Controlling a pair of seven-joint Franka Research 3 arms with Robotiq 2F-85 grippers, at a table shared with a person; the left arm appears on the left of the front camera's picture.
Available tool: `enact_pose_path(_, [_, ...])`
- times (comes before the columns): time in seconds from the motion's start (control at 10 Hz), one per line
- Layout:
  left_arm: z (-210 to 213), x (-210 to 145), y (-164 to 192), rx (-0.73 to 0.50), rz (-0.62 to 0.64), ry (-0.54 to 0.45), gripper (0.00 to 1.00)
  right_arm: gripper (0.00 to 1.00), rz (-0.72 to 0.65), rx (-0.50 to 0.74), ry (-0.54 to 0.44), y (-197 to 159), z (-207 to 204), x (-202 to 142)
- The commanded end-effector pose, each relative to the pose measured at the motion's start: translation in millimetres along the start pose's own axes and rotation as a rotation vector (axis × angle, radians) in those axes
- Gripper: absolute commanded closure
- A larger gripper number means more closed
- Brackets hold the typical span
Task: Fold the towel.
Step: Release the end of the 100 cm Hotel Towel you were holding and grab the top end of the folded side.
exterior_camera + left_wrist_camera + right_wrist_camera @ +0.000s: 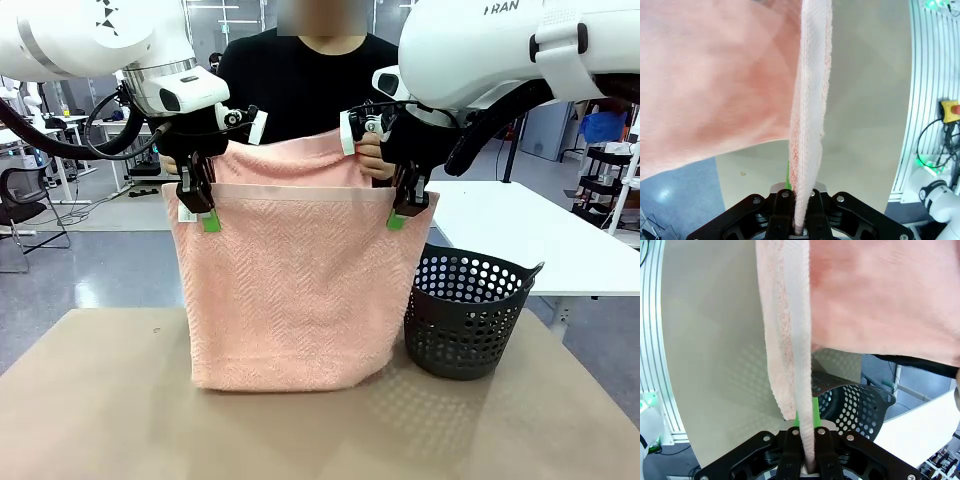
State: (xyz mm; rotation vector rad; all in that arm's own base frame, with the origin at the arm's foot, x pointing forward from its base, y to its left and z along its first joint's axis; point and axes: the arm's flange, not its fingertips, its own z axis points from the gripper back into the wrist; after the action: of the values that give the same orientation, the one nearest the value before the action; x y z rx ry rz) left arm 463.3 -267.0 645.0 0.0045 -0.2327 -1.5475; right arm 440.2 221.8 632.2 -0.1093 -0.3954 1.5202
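Two pincers hold the towel [290, 290] up over the bench [90, 400], one at each top corner. The left pincer [207, 214] is closed on the corner at picture left in the front view, and the right pincer [400, 212] is closed on the corner at picture right, both pinching the plain band [300, 192] that runs along the near layer's top edge. The towel hangs between them as a flat sheet facing the camera, its lower end down at the bench; whether it rests there I cannot tell. A second layer rises behind the band, and a person's hand [372, 155] grips its top edge just beside the right pincer. The person stands close behind the towel. A dark perforated basket [465, 310] sits on the bench just beside the towel's lower corner at picture right. In the left wrist view the left pincer [799, 222] clamps the towel [810, 100] edge-on, the cloth running straight up from between the fingers. The right wrist view has the right pincer [807, 460] clamped the same way on the towel [787, 340], with the basket [855, 400] beyond it.
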Motion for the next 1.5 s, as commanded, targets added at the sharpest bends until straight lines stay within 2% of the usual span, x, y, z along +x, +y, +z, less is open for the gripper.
enact_pose_path(0.0, [0.7,-0.5,0.7,0.006,0.001,0.008,1.00,1.00,0.010,-0.003,0.006,-1.4,0.1,-0.8])
enact_pose_path(1.4, [0.7,-0.5,0.7,0.006,0.001,0.008,1.00,1.00,0.010,-0.003,0.006,-1.4,0.1,-0.8])
